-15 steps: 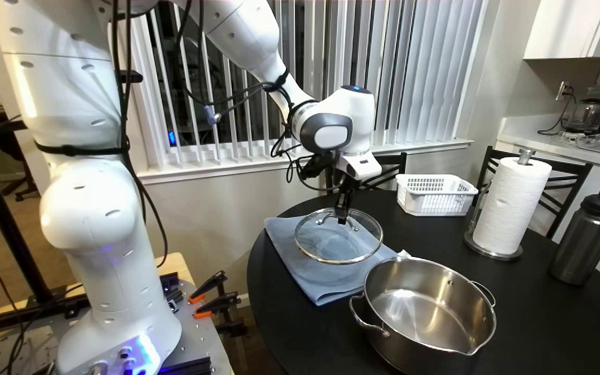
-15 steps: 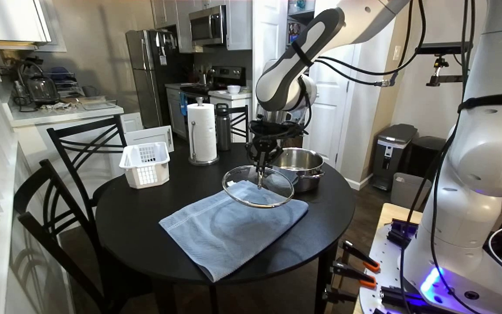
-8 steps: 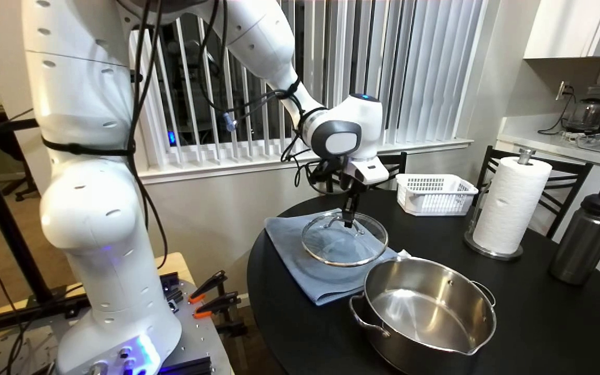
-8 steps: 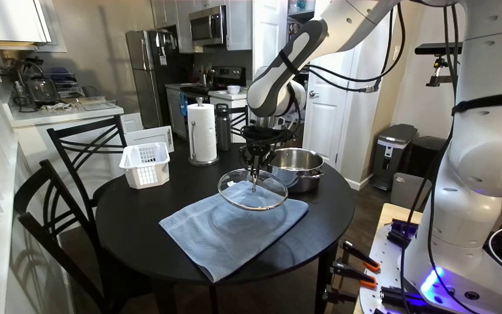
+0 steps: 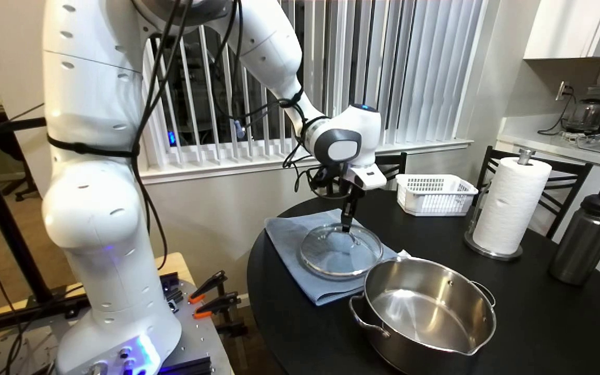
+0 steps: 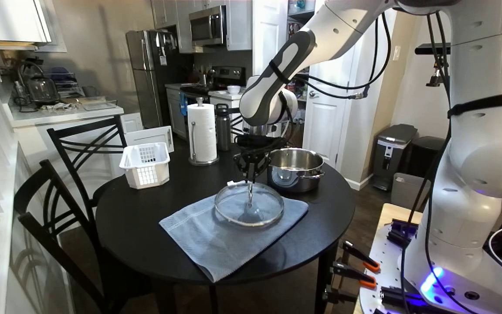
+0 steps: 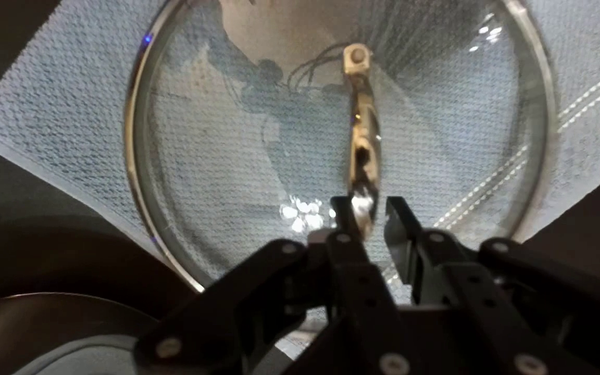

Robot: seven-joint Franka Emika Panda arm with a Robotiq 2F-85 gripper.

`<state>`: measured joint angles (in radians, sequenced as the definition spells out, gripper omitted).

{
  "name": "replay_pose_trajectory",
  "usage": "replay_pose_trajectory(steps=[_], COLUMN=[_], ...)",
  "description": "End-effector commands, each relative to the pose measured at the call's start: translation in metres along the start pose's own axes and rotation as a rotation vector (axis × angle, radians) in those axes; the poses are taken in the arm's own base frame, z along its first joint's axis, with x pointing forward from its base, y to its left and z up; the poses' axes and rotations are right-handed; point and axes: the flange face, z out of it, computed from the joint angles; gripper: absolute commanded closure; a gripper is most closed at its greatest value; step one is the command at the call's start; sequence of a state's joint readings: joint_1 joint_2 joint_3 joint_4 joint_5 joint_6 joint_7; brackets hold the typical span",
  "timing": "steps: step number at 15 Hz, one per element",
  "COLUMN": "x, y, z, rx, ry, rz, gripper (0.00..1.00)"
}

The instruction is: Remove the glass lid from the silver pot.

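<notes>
Glass lid [image 5: 334, 255] lowered to the blue towel [image 6: 216, 248]

Against half a second earlier, when it hangs tilted above the towel, the lid is lower and nearly level; in both exterior views it appears to rest on the fabric. Its arched metal handle [image 7: 365, 140] stands within the gripper [image 7: 373, 213]. In the wrist view the jaws are parted: a gap shows on one side of the handle, while contact on the other side cannot be told. Release thus seems under way or complete. The silver pot [image 5: 409, 359] stands uncovered on the black table [image 6: 137, 226], just beside the towel and apart from the lid, so the removal may be judged achieved. What remains, presumably, is a straight upward retreat; sideways drift could drag the lid by its handle. Farther off stands a white basket [image 5: 440, 204].
</notes>
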<state>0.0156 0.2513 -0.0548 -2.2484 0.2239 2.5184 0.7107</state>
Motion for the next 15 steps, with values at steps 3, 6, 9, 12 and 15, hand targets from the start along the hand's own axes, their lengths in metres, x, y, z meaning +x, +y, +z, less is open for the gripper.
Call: replay_pose_trajectory(steps=[3, 6, 9, 12, 15], x=[0.011, 0.013, 0.018, 0.018, 0.018], y=[-0.006, -0.008, -0.006, -0.006, -0.006], z=[-0.021, -0.018, -0.022, -0.022, -0.022], rx=[0.026, 0.03, 0.035, 0.035, 0.035], ry=[0.03, 0.029, 0.035, 0.035, 0.035], rz=[0.003, 0.007, 0.015, 0.015, 0.015], gripper=[0.33, 0.4, 0.21, 0.2, 0.2])
